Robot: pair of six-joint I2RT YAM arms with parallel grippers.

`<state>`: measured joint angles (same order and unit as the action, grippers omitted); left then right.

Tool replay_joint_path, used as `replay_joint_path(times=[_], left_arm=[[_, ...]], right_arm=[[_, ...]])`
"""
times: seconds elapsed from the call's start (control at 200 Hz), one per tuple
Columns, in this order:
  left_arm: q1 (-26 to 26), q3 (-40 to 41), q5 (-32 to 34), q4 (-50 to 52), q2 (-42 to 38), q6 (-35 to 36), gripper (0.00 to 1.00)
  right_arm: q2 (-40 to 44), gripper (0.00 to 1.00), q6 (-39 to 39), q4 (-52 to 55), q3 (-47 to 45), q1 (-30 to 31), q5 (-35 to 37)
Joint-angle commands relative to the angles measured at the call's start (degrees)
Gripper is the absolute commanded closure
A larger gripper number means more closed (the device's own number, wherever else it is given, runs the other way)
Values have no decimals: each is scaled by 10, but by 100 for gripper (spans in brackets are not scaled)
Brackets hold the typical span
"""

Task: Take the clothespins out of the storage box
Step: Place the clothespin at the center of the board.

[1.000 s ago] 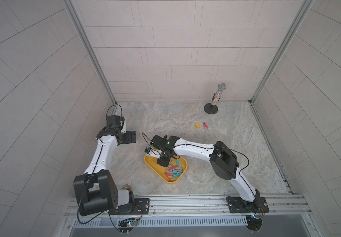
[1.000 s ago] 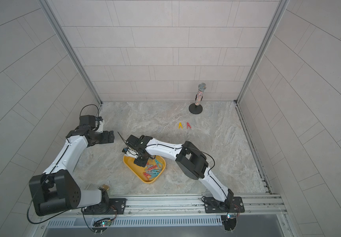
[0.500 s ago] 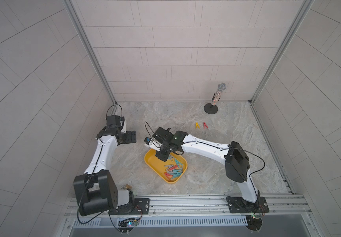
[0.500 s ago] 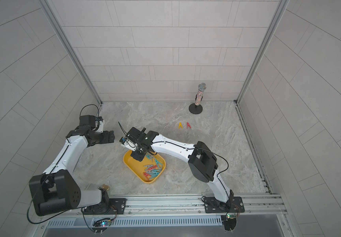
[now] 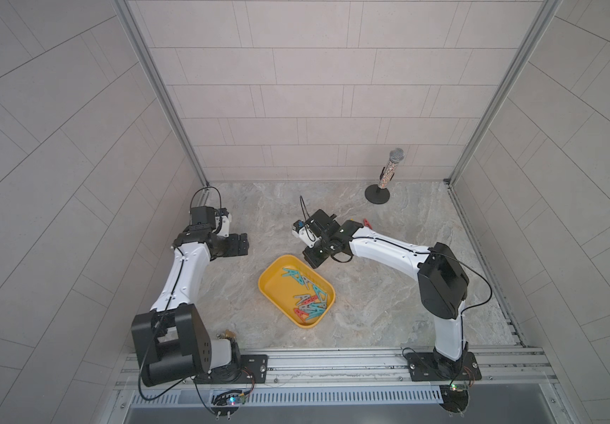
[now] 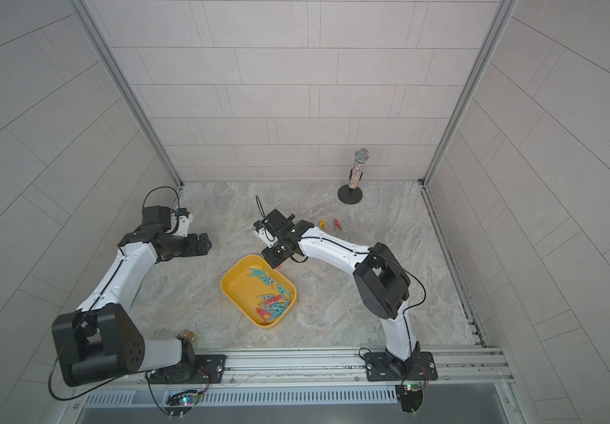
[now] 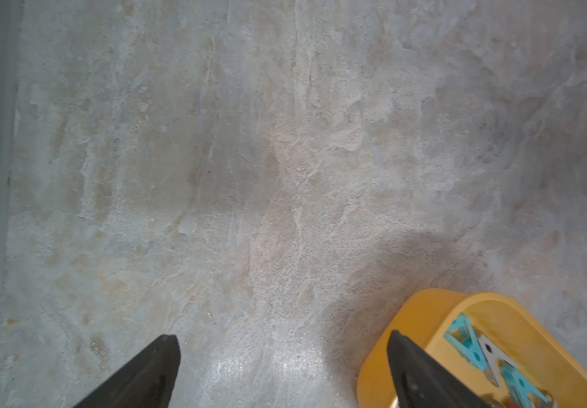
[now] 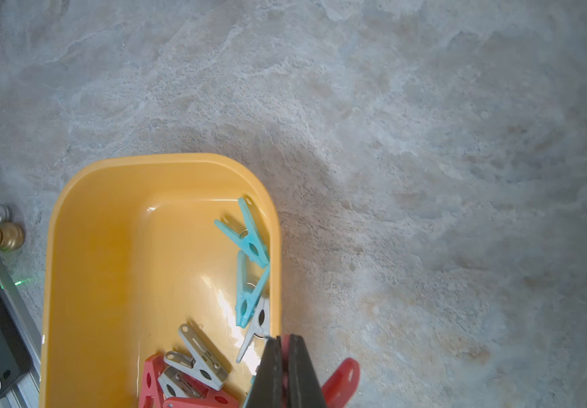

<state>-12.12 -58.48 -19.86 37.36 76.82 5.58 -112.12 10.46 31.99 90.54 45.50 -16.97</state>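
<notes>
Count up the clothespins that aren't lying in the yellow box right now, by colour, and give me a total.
Yellow: 1, the yellow clothespin on the table.
Red: 2, the red clothespin beside it and the held clothespin pinched in the right hand.
Total: 3.

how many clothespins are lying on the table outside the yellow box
2: a yellow clothespin and a red clothespin, side by side toward the microphone; the right arm may hide others.
</notes>
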Motion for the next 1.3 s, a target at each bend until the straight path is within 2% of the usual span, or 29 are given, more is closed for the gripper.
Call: replay_joint_path(times=[0.0,0.29,0.705,0.996,1.171,1.296], left_arm=[[-3,9,-65,20,-8,20,0],[-3,7,-90,30,0,29,0],[-3,6,-85,31,2,29,0],[-3,4,-82,31,-1,27,0],[-3,4,-82,31,0,27,0],[-3,4,-83,31,0,27,0]], right_arm=[[37,100,41,-22,-27,-16,-14],[66,100,106,-40,-99,-94,10],[87,100,120,-34,-162,-236,24],[67,100,124,-18,-156,-334,39],[43,100,126,-12,-133,-356,84],[9,100,125,-11,-102,-369,76]])
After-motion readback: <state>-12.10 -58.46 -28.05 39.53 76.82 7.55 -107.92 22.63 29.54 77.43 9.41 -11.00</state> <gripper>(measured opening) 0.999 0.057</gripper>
